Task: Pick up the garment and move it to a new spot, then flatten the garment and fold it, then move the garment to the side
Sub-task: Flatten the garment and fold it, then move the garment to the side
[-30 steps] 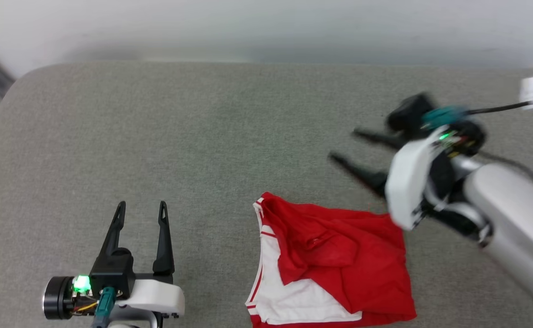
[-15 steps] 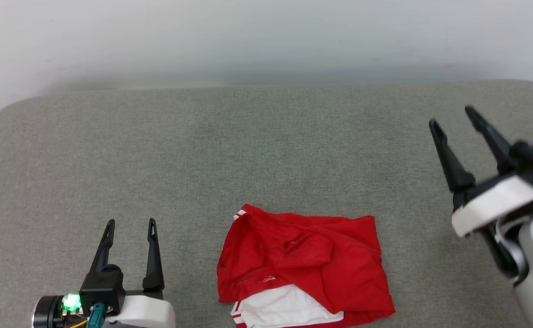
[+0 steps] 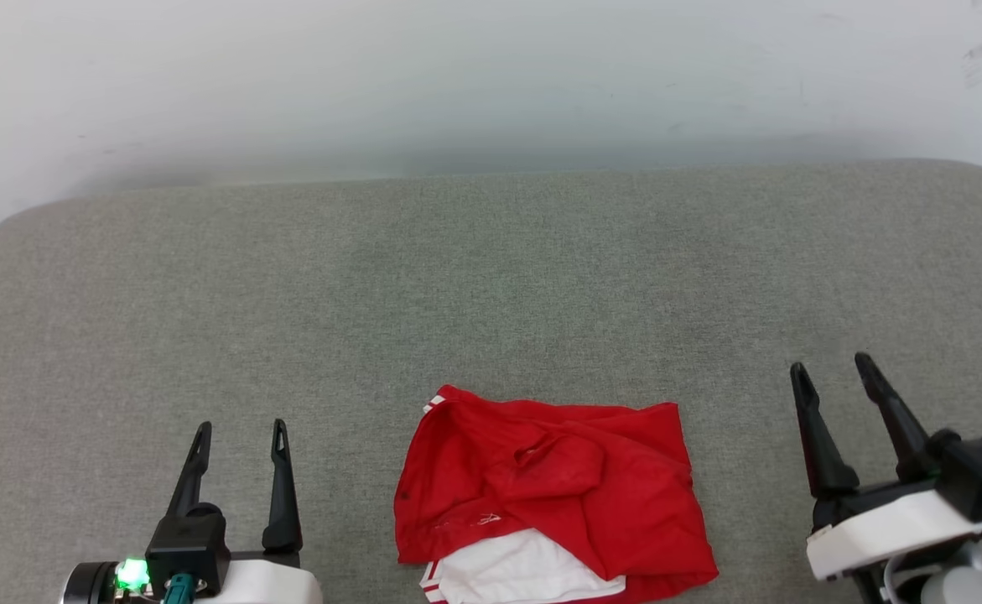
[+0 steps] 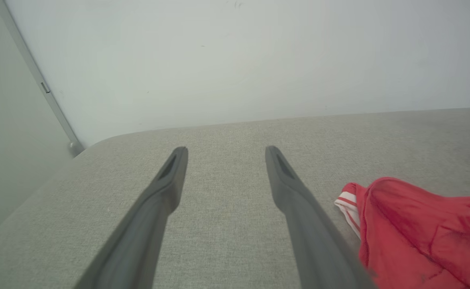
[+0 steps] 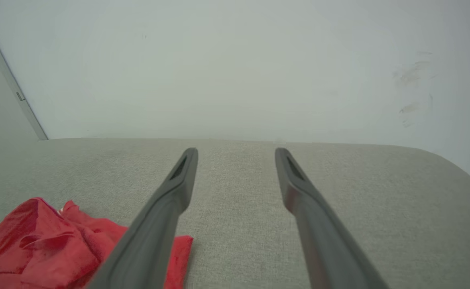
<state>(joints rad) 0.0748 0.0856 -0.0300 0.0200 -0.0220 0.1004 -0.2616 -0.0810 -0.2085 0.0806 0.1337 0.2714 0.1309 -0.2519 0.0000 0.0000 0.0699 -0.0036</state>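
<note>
A wide tabletop [image 3: 491, 277] covered in grey-green woven cloth, with rounded far corners, runs back to a plain white wall. On it lies the garment [image 3: 553, 482], a red jersey shirt folded into a rumpled, roughly square bundle near the front edge, about midway across. A white panel shows under its near edge, and red-and-white stripe trim peeks out at its far left corner.

Soft red cloth garment [image 3: 558, 478] on matt woven grey cushion [image 3: 491, 277]

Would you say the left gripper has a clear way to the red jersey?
Probably yes: the open left gripper sits beside the red jersey, with just bare grey cushion between them.
</note>
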